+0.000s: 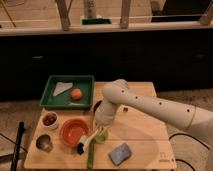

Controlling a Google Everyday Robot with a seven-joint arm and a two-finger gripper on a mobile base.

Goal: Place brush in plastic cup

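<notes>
I am finding no text, label, brand, number or sign here that I can read. A small dark mark (162, 159) is sitting near the front right corner of the wooden table (145, 142), but I cannot tell whether it is letters, figures or a logo. My gripper (99, 128) is hanging just over the plastic cup (102, 136), and it is showing me no lettering. The dark dots (160, 105) running along my white arm (150, 107) are plain round spots, not characters.
</notes>
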